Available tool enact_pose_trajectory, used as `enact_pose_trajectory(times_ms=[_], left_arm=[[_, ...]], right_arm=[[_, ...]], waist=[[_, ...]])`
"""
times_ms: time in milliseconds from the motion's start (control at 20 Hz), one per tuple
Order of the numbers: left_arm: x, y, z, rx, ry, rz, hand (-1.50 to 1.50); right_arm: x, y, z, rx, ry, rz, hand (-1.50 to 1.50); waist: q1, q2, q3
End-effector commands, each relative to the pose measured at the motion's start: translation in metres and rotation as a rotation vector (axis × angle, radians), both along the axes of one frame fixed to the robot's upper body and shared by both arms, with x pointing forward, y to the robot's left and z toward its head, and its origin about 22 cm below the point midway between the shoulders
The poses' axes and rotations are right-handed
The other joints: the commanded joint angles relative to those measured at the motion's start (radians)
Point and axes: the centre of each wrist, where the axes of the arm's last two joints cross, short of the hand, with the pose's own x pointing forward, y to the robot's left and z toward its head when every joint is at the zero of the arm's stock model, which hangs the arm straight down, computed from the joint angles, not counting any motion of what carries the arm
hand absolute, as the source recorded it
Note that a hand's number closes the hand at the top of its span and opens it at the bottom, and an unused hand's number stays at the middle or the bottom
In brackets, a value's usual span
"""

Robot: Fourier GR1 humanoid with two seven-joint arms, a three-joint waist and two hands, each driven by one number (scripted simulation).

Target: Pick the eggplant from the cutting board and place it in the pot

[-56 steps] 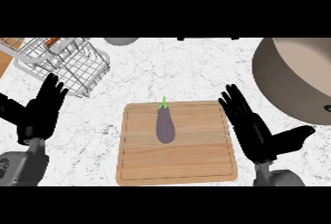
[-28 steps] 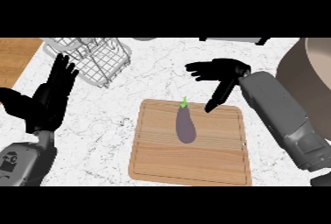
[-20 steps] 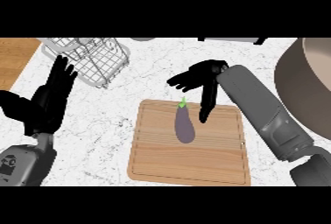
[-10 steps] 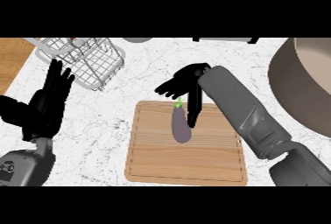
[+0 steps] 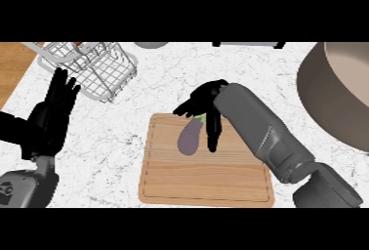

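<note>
A purple eggplant [image 5: 190, 138] with a green stem lies on the upper middle of the wooden cutting board [image 5: 205, 183]. My right hand [image 5: 204, 103] hangs over the board's top edge, fingers pointing down. The thumb runs along the eggplant's right side and the fingers sit above its stem end; nothing is gripped. The large grey pot [image 5: 340, 93] fills the right edge of the view, partly cut off. My left hand [image 5: 51, 114] rests open at the left, fingers up.
A wire dish rack [image 5: 93, 68] stands at the upper left, beside a strip of wooden counter [image 5: 13, 68]. A grey round object [image 5: 150, 44] and a dark bar [image 5: 249, 44] sit at the far edge. White marble counter surrounds the board.
My right hand has swung in from the right and come down over the eggplant's stem end, thumb now alongside it. The view has shifted slightly. The eggplant has tilted, its lower end now further left; the left hand stays put.
</note>
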Motion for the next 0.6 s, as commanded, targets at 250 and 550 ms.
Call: enact_pose_trajectory(times_ms=[250,550], left_arm=[[0.016,0.002,0.023,0.001,-0.021,0.011,0.00],[-0.001,0.000,0.016,0.006,0.005,-0.006,0.00]], right_arm=[[-0.003,0.009,-0.003,-0.005,0.003,0.015,-1.50],[-0.016,0.003,-0.030,-0.054,-0.009,0.038,-1.50]], waist=[[-0.014,-0.002,0.002],[-0.005,-0.001,0.002]])
